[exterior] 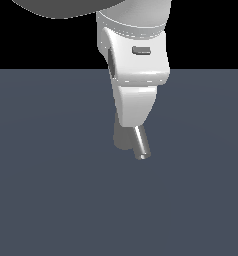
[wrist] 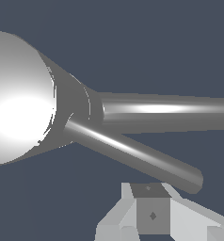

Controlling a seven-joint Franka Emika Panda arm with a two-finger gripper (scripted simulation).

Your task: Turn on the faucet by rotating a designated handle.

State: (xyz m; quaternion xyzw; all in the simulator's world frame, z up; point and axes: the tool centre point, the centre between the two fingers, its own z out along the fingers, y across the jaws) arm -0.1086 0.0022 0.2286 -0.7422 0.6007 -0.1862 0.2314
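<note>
The faucet [wrist: 67, 110] is a grey column with a bright round cap [wrist: 17, 99], seen close in the wrist view. A thick shiny spout tube [wrist: 165, 110] and a slimmer handle rod [wrist: 132, 153] stick out from it. My gripper [wrist: 151, 207] sits just beside the handle's free end, its fingers together with nothing between them. I cannot tell whether it touches the rod. In the exterior view the hand [exterior: 136, 75] and gripper [exterior: 128, 122] cover most of the faucet [exterior: 122, 139]. Only the spout [exterior: 141, 145] and part of the handle poke out below.
A flat dark blue-grey floor [exterior: 51, 190] lies all around the faucet, with black background above its far edge. The rest of the arm [exterior: 66, 7] shows at the top of the exterior view.
</note>
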